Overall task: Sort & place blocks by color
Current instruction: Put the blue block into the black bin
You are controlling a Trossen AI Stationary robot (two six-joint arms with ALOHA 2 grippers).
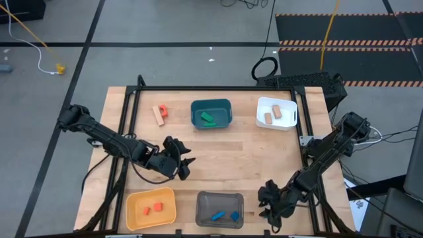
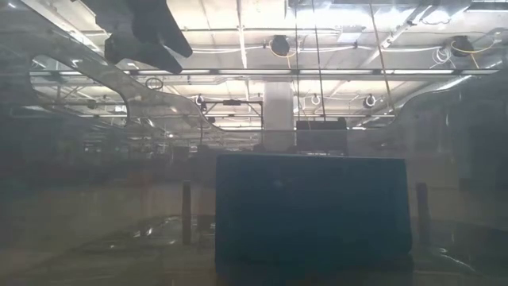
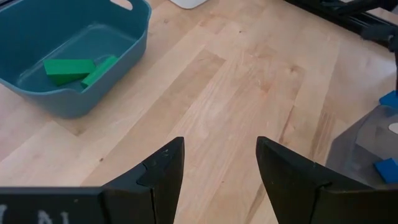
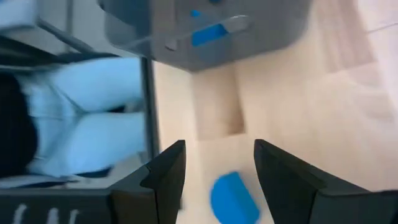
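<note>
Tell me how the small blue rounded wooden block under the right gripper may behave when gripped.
The blue rounded block looks solid, so it is probably stiff and light. Its curved edge may slip or turn inside the open right gripper.

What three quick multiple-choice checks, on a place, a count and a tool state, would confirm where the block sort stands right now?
1. Where do the green blocks lie?
A. teal bin
B. yellow bin
C. bare table

2. How many blocks lie loose on the table outside any bin, in the high view?
A. none
B. two
C. five

3. What is the left tool doing?
A. shut on a green block
B. open and empty
C. shut on a bin rim

Answers: 1 A, both green pieces sit inside teal walls. 2 B, a red-orange block and a tan block lie near the far left. 3 B, bare wood shows between its fingers.
</note>
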